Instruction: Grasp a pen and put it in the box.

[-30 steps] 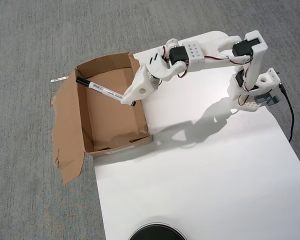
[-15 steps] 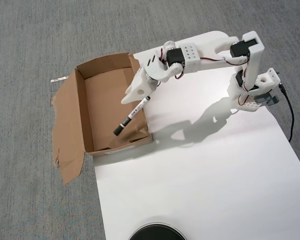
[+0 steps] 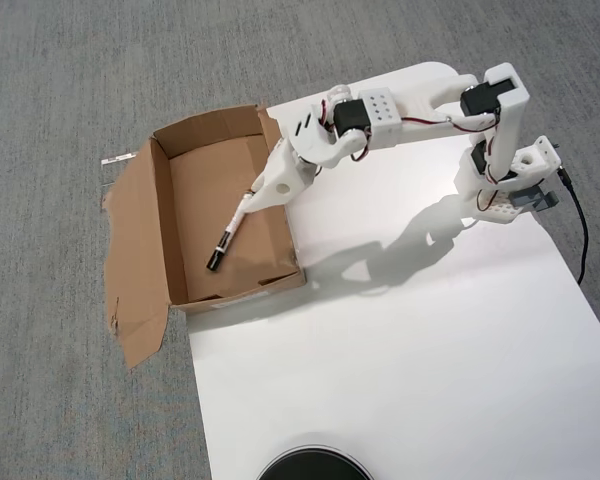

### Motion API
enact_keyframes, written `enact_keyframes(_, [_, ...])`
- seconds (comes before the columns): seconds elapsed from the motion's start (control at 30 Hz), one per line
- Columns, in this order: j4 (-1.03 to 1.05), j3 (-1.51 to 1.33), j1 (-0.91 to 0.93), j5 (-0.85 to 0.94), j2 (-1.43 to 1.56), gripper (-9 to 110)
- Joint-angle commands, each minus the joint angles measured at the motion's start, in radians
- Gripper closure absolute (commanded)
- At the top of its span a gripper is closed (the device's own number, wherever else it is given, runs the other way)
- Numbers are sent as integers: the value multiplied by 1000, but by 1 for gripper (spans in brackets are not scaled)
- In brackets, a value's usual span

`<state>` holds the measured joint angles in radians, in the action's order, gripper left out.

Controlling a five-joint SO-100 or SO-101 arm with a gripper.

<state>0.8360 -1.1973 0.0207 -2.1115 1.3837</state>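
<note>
The pen, white with a black cap, lies slanted on the floor of the box, cap end toward the near wall. The box is brown cardboard with low walls and one flap splayed flat on its left. My white gripper hangs over the box's right wall. The pen's white end lies just beside its fingertips. The jaws look open, with nothing held between them.
The arm's base stands at the far right corner of a white board, with a black cable running off it. A round black object shows at the bottom edge. Grey carpet surrounds the board.
One second ago the gripper held the pen level over the box. The pen then swung cap-down and has dropped onto the box floor, while the gripper shifted slightly left.
</note>
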Motion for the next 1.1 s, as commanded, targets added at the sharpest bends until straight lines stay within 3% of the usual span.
enact_keyframes(0.0, [2, 8, -19, 7, 29, 84])
enact_keyframes(0.4, [18, 4, -31, 5, 140, 84])
enact_keyframes(0.87, [353, -1, -30, -8, 368, 84])
enact_keyframes(1.07, [342, -212, -35, -125, 526, 84])
